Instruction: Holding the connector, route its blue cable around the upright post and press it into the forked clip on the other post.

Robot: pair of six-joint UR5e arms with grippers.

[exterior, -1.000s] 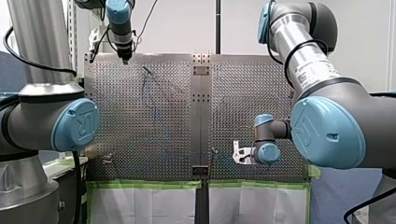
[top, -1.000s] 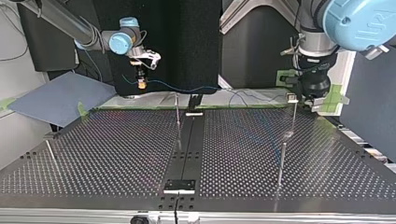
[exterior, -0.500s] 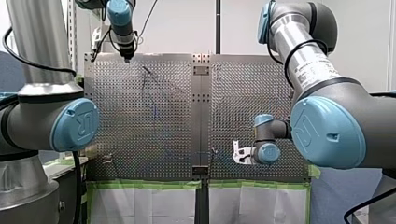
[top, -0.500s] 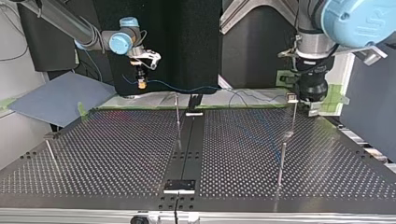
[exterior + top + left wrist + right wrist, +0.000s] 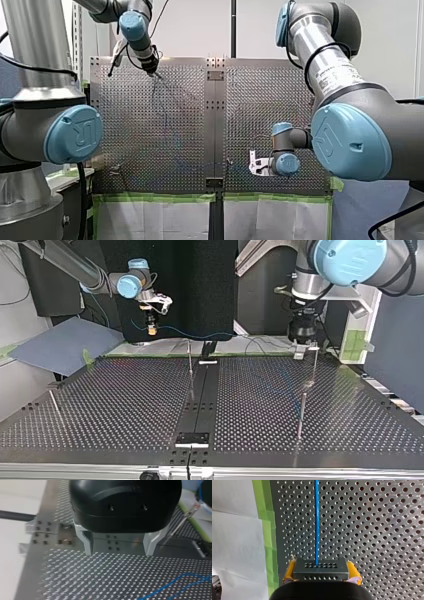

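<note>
While my right tool is clamped by its yellow pads on the connector, the blue cable leaves the connector in a straight line above the counter. My left tool hangs empty, fingers apart, near the post that appears to carry the forked clip. Routing appears not yet begun: in the top view the cable passes behind the upright post.

Hazards:
- Excess tension may pull the connector from the pads.
- Loose slack may snag a post.
- A misaligned press may bend the thin clip post.
</note>
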